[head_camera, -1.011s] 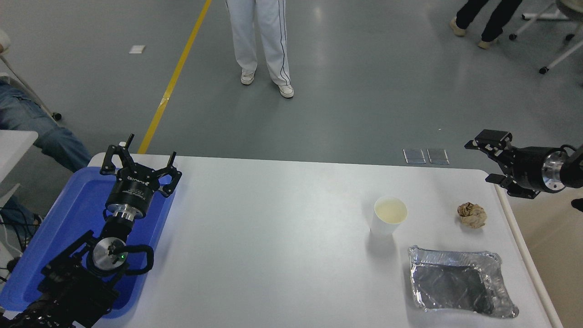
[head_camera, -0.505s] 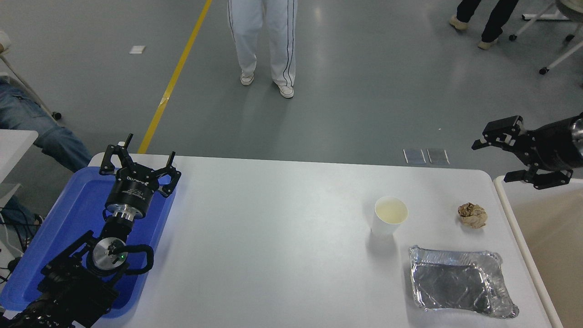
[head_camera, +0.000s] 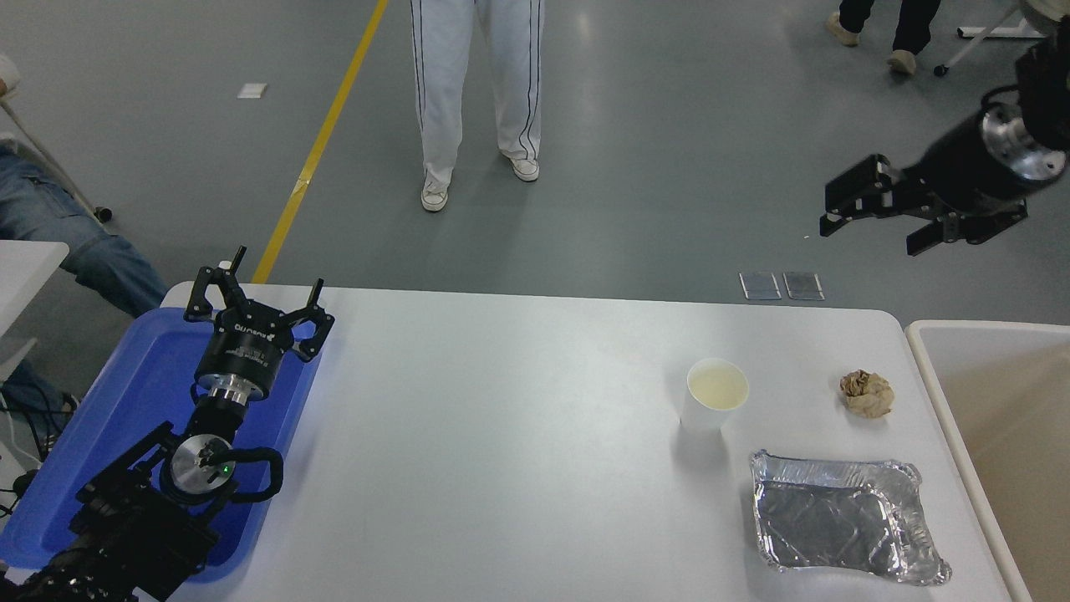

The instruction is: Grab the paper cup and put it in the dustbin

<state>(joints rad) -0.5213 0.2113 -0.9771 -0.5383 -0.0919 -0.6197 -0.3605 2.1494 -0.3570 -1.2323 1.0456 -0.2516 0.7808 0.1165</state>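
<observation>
The small white tapered paper cup (head_camera: 715, 395) is seen upright on the white table (head_camera: 501, 435), right of centre. The black right gripper (head_camera: 876, 219) is held at the upper right of the frame, well apart from the cup, with its fingers spread and nothing grasped. A crumpled brown paper ball (head_camera: 867, 393) lies right of the cup, and a crinkled silver foil tray (head_camera: 844, 518) lies below both. The large beige plastic dustbin (head_camera: 995, 401) is found at the right edge. The black left gripper (head_camera: 259, 305) is parked, released, over a blue tray (head_camera: 125, 418) at lower left. A person's white trousers (head_camera: 476, 75) are seen at the top.
</observation>
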